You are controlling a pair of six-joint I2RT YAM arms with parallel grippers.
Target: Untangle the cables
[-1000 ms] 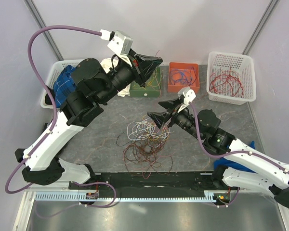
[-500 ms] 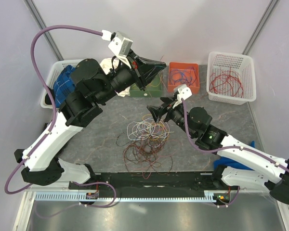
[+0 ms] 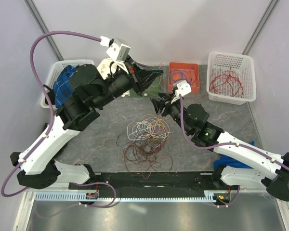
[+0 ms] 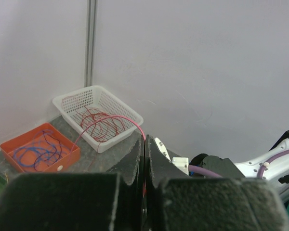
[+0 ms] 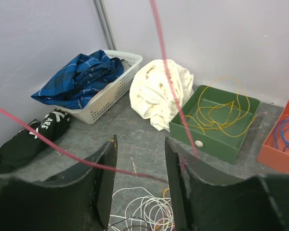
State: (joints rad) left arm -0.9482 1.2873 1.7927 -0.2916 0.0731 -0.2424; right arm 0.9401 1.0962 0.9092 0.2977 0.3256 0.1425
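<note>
Two grippers are working one red cable (image 4: 116, 117), holding it up above the tangle of cables (image 3: 147, 139) that is lying on the counter (image 3: 101, 130) between the arms. The left gripper (image 4: 144, 147) is pinching the red strand, jaws fully together. The right gripper (image 5: 140, 144) is standing half open, with the strand crossing its gap unclamped. We are judging this the pull-out step. Next, the right gripper needs to close on the strand and draw it free toward the white basket (image 3: 231, 54) holding red wires (image 3: 226, 82).
</note>
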